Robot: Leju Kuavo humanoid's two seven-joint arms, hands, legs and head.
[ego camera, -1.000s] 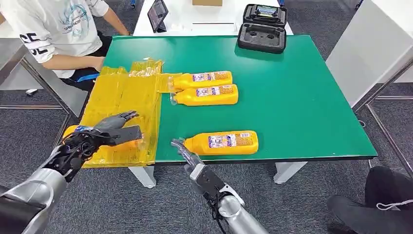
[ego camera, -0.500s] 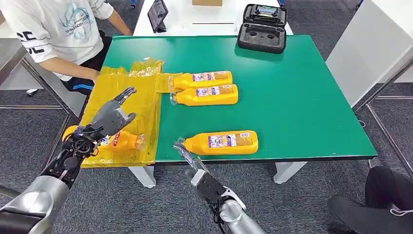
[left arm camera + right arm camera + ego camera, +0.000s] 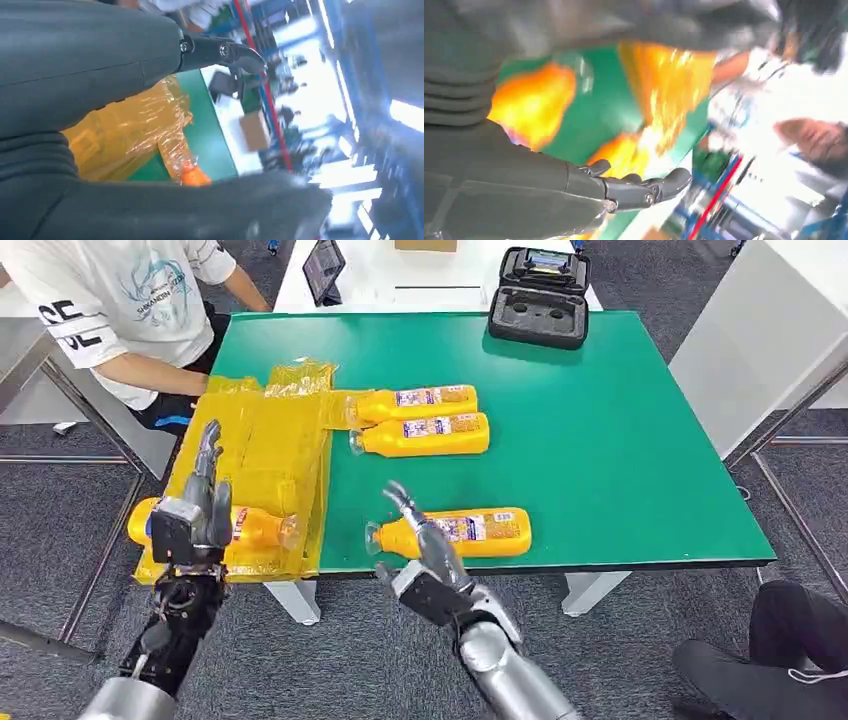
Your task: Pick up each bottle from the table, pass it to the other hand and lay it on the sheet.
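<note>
Right hand open over near orange plastic bottle at green counter edge, nothing gripped; careless contact may roll it off. Left hand open above bottle lying on yellow plastic sheet

Bottle labels too small to read; partial dark letters "CE" printed on a person's white shirt.

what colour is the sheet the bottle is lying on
Translucent yellow, crinkly sheet; the orange bottle rests on it. Clearest in the head view.
</note>
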